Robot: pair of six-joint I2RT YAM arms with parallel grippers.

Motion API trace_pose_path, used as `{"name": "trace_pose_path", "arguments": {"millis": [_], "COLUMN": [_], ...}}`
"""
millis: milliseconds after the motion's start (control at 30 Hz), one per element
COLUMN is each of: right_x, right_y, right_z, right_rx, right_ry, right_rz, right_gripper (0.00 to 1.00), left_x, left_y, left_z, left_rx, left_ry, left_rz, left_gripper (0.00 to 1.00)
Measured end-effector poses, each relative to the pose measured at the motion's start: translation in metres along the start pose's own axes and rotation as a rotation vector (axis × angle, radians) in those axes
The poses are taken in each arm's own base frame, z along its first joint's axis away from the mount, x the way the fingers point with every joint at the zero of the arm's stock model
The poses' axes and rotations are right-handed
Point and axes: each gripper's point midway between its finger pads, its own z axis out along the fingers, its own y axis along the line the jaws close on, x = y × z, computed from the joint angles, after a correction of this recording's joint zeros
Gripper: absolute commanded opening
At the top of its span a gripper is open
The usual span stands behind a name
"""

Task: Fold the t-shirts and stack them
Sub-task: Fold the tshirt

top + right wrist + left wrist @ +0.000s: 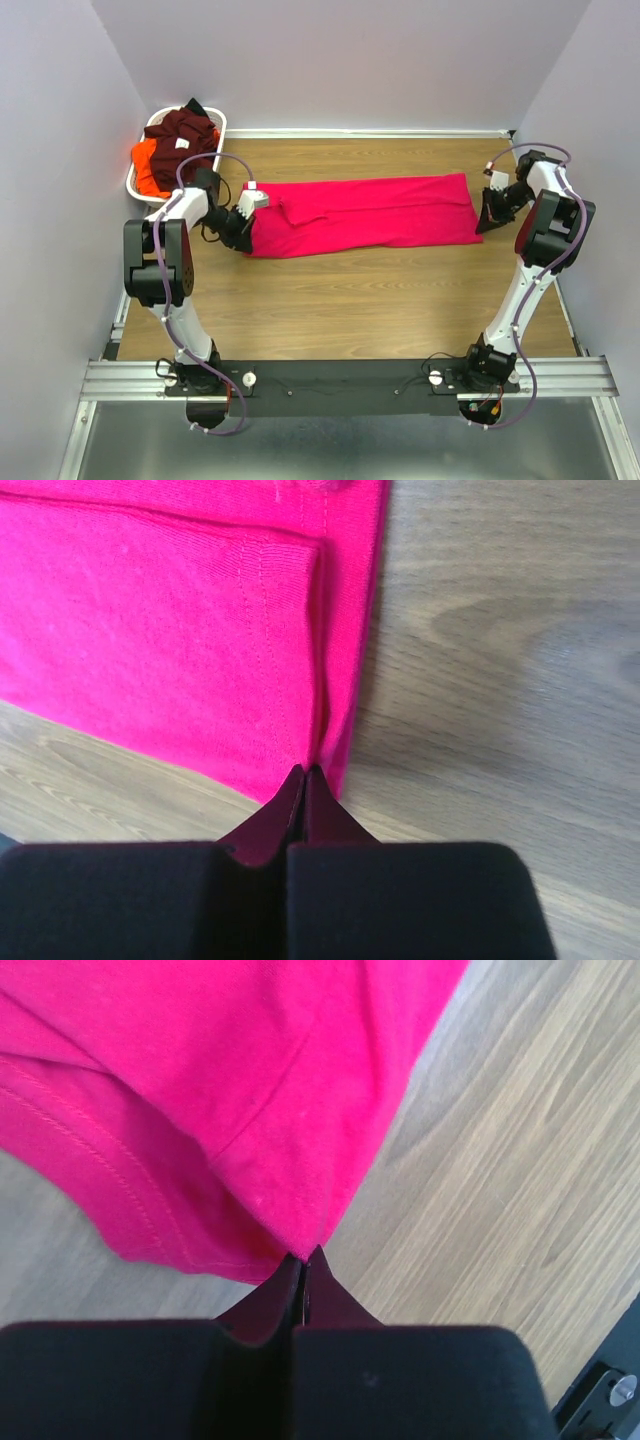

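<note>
**A:** ok so where's the pink tee point(365, 212) sitting?

**B:** flat on the wooden surface point(350, 300), laid out as one long strip running left to right, with a layer of cloth doubled over on top. the left claw point(304, 1260) is pressed together right on the strip's near-left corner, pinching the cloth at its tips. the right claw point(303, 772) does the same at the near-right corner, tips squeezed shut on the hem edge.

**A:** and the other shirts?

**B:** the maroon tee point(185, 135) is heaped in the white basket point(222, 124) in the far left corner, with the orange tee point(148, 165) bunched under it on the left side. the basket sits near the pink tee's left end, not touching it.
</note>
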Motion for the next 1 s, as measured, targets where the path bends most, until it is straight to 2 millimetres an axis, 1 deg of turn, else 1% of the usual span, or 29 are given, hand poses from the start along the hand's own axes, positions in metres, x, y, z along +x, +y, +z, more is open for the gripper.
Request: {"name": "trace_pose_path", "arguments": {"millis": [100,200,367,467,567,700,733,767,800,833,867,900,933,1000], "right_x": [-0.001,-0.002,0.0,0.002,0.012,0.034,0.038,0.042,0.047,0.05,0.052,0.053,0.052,0.049], "right_y": [-0.004,-0.008,-0.015,-0.017,-0.017,-0.011,-0.01,-0.009,-0.007,-0.006,-0.005,-0.006,-0.006,-0.005], "right_z": [-0.002,-0.004,-0.006,-0.006,-0.003,-0.003,-0.003,-0.003,-0.003,-0.004,-0.004,-0.006,-0.008,-0.015], "right_rx": [0.021,0.046,0.079,0.091,0.088,0.079,0.078,0.076,0.073,0.071,0.071,0.074,0.079,0.089], "right_ry": [0.002,0.005,0.019,0.027,0.054,0.096,0.103,0.113,0.122,0.127,0.131,0.134,0.131,0.121], "right_rz": [-0.011,-0.022,-0.043,-0.061,-0.079,-0.103,-0.108,-0.114,-0.118,-0.122,-0.124,-0.137,-0.143,-0.155], "right_gripper": [0.01,0.01,0.01,0.0,0.01,0.01,0.03,0.09,0.3,0.41,0.5,0.62,0.64,0.64], "left_x": [-0.007,-0.009,0.0,0.006,0.016,0.025,0.026,0.027,0.027,0.028,0.028,0.029,0.031,0.031], "left_y": [0.006,0.012,0.016,0.014,0.011,0.01,0.011,0.013,0.014,0.015,0.016,0.017,0.017,0.018], "left_z": [-0.004,-0.008,-0.012,-0.011,-0.008,-0.006,-0.006,-0.007,-0.006,-0.006,-0.007,-0.007,-0.008,-0.011], "left_rx": [-0.013,-0.02,-0.026,-0.024,-0.015,-0.022,-0.028,-0.035,-0.042,-0.047,-0.051,-0.054,-0.06,-0.069], "left_ry": [-0.01,-0.012,0.008,0.023,0.047,0.077,0.082,0.086,0.088,0.09,0.093,0.099,0.105,0.107], "left_rz": [0.001,-0.01,-0.042,-0.055,-0.072,-0.084,-0.085,-0.086,-0.086,-0.09,-0.088,-0.084,-0.091,-0.09], "left_gripper": [0.0,0.0,0.0,0.0,0.0,0.0,0.0,0.12,0.22,0.31,0.42,0.46,0.48,0.49]}}
